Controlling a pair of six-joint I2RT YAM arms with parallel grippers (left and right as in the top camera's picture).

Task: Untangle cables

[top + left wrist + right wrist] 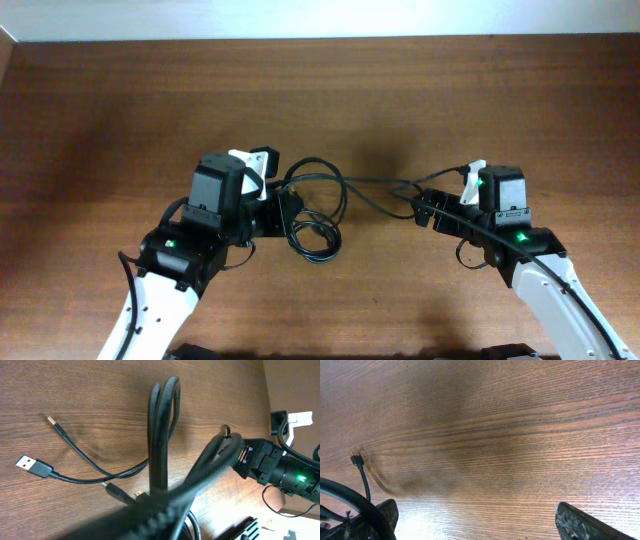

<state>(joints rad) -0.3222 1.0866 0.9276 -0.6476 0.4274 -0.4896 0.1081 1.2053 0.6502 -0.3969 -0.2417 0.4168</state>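
Note:
The cables (318,236) are thin black cords, coiled in a small tangle hanging from my left gripper (289,212). Two strands (372,188) run from it rightward to my right gripper (420,207). The left wrist view shows long black loops (161,430) rising from my left gripper (167,517), which is shut on the cables. A USB plug (28,465) and a small gold-tipped plug (54,424) hang free above the wood. My right gripper (474,508) stands wide open over bare wood, holding nothing. A small plug (356,458) lies at its left.
The wooden table (100,120) spreads all round, and its far edge meets a pale wall (320,18). The right arm (282,467) shows in the left wrist view, close beyond the loops. A thicker black wire (350,499) curves by the right gripper's left finger.

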